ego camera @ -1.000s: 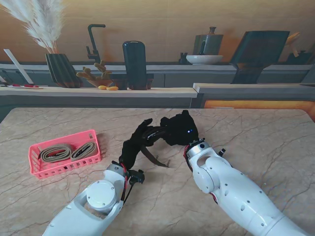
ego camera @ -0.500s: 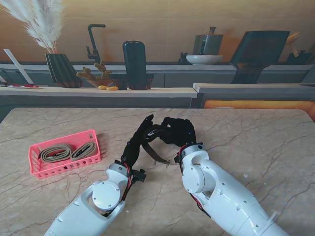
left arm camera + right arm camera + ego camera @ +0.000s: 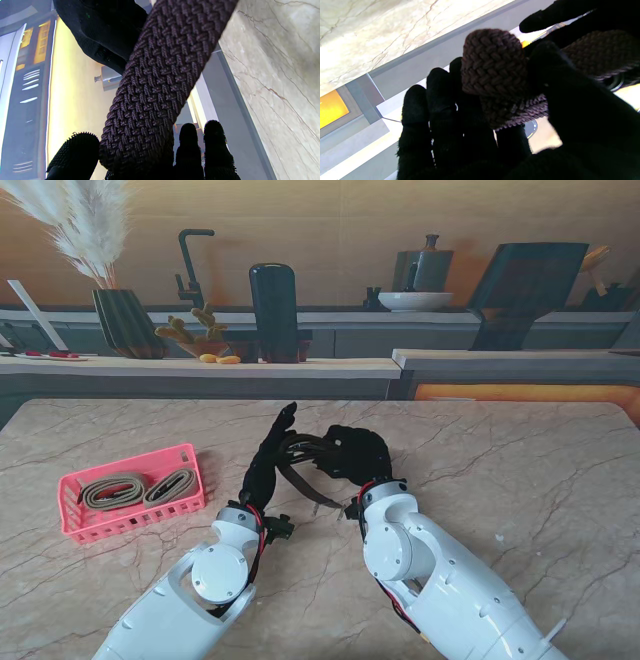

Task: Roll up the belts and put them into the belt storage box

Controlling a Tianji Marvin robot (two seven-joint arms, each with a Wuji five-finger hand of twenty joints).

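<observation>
Right hand (image 3: 352, 455) pinches the dark belt (image 3: 305, 480)'s coiled end, left hand (image 3: 268, 460) supports the strap; slack grip could unwind the roll above the desk (image 3: 520, 470).

Even, warm light fills my stand view, sharp throughout, with soft shadows on the beige marble table (image 3: 520, 470) beneath my arms. In my wrist views, bright backlight behind the dark brown woven belt (image 3: 155, 82) turns my black-gloved left hand (image 3: 195, 152) and right hand (image 3: 450, 120) into silhouettes; the belt's weave stays crisp, the right thumb blurred.
</observation>
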